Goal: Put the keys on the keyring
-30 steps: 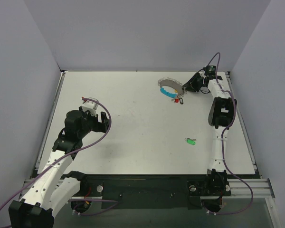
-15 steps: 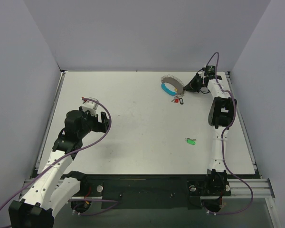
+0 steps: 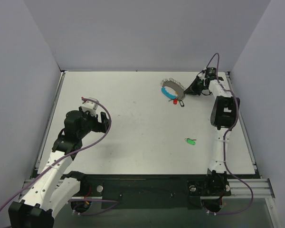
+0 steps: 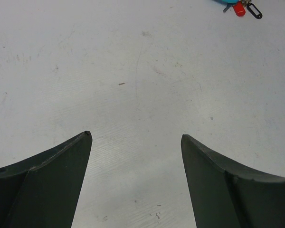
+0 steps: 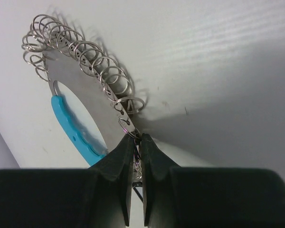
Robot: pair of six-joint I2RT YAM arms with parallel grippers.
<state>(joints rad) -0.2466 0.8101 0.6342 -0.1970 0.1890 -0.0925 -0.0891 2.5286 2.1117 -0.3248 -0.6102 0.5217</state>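
The keyring point(image 3: 171, 89) is a silvery loop of small wire rings with a light-blue segment, near the back of the table, a little right of centre. A red key point(image 3: 175, 100) and a small dark tag hang from it. My right gripper point(image 3: 186, 90) is shut on the keyring's right end. In the right wrist view its jaws pinch the silver rings point(image 5: 137, 138), with the blue segment point(image 5: 72, 129) to the left. A green key point(image 3: 190, 141) lies alone on the table, nearer the front. My left gripper point(image 3: 103, 121) is open and empty over bare table point(image 4: 135, 135), far to the left.
The white table point(image 3: 133, 123) is walled by pale panels on three sides. The right arm's links point(image 3: 222, 111) stand along the right edge. A black rail point(image 3: 142, 187) runs along the near edge.
The right gripper has shifted the keyring slightly toward the front; the red key and tag followed. The left arm and the green key have not moved.
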